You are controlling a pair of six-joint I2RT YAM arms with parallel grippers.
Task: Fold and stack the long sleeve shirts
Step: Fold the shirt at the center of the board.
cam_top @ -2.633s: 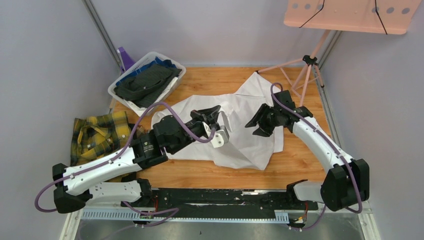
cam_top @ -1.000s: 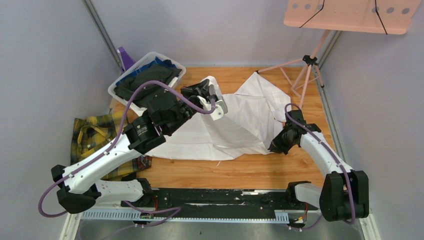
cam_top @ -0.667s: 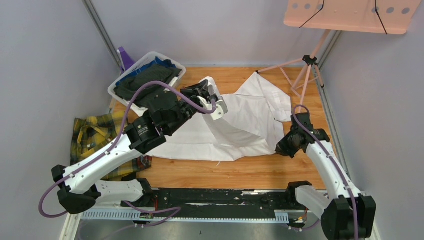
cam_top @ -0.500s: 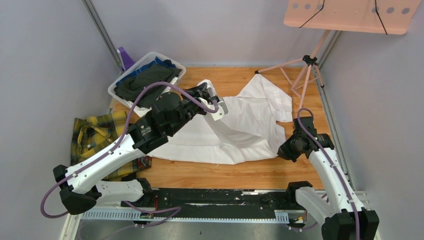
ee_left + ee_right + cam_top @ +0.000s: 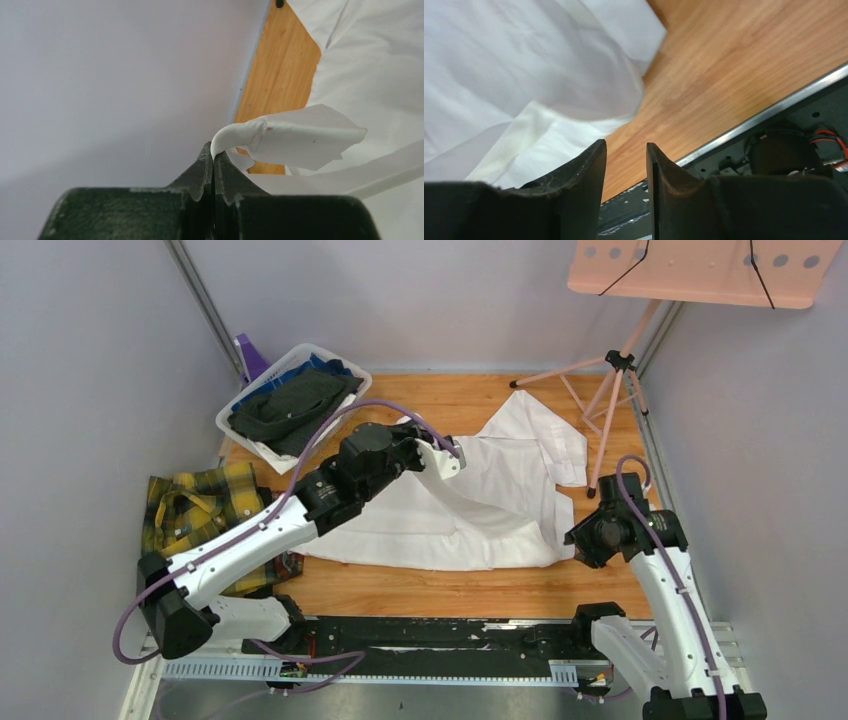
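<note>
The white long sleeve shirt (image 5: 490, 505) lies spread over the middle of the wooden table (image 5: 440, 585), with part of it (image 5: 545, 435) folded toward the back right. My left gripper (image 5: 447, 457) is shut on an edge of it (image 5: 280, 137) and holds that edge up above the cloth; the jaws pinch the fabric at their tips (image 5: 213, 152). My right gripper (image 5: 577, 541) hangs open just off the shirt's near right corner (image 5: 574, 95), nothing between its fingers (image 5: 625, 144). The yellow-and-green plaid shirt (image 5: 195, 510) lies crumpled at the table's left edge.
A white basket (image 5: 232, 423) of dark clothes stands at the back left. A pink tripod stand (image 5: 608, 390) rises at the back right, one foot near the shirt. A black rail (image 5: 440, 635) runs along the near edge.
My right gripper has opened, let go of the shirt's near right corner and drawn back toward the near right. The left arm has carried its held edge toward the back, and the shirt lies flatter.
</note>
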